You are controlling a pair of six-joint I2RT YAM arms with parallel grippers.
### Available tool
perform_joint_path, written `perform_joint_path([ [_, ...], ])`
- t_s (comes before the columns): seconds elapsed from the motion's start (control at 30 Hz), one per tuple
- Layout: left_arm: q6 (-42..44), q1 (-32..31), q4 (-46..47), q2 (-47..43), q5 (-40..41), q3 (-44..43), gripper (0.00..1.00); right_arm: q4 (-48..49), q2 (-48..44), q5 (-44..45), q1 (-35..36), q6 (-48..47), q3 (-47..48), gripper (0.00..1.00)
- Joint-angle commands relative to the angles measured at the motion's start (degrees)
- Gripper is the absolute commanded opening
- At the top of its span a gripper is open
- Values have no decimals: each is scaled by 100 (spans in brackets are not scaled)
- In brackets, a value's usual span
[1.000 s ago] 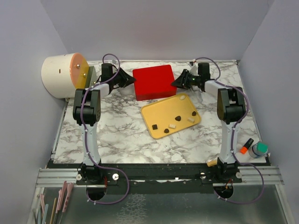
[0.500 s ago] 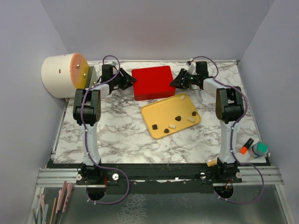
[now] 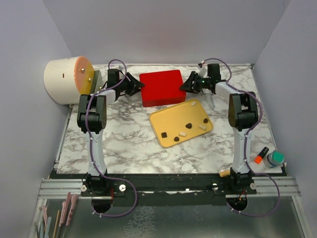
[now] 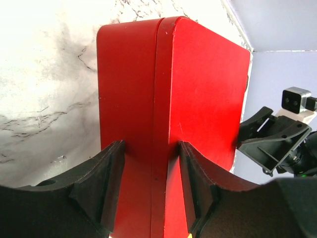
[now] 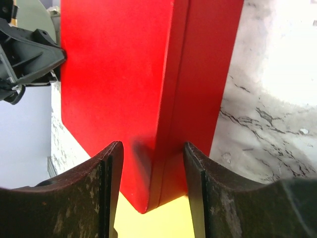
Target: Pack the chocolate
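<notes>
Left hand (image 4: 149, 148) and right hand (image 5: 152, 148) stand spread at the red box (image 3: 161, 87) edges; uneven closing could skew it into the yellow tray (image 3: 171, 119).

Smooth red box (image 3: 161, 88), polished marble-look tabletop (image 3: 124, 139), matt yellow tray (image 3: 173, 119)

A box (image 3: 161, 88) sits far centre on the worktop (image 3: 124, 139), the left pincer (image 3: 140, 85) at its left side and the right pincer (image 3: 184, 87) at its right. Just near-right of it lies a tray (image 3: 166, 119), with the chocolate (image 3: 188, 125) pieces scattered on it.
</notes>
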State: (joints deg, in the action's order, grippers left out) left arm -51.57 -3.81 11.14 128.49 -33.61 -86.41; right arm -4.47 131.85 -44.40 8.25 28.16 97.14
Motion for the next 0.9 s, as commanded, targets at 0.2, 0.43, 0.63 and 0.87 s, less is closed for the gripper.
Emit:
perform_joint_path([
  [0.2,-36,91,117,-58,-93,-38,55,85,-12,-117,-136,5,670,60],
  [0.43,-28,118,169,-214,-62,-122,60,34,-161,28,-218,-87,818,61],
  [0.63,233,170,-29,-592,138,-355,63,-272,-589,565,-282,-641,852,60],
  [0.87,1599,172,-367,-1623,1238,-97,65,-278,-1648,1759,-362,-1797,185,61],
])
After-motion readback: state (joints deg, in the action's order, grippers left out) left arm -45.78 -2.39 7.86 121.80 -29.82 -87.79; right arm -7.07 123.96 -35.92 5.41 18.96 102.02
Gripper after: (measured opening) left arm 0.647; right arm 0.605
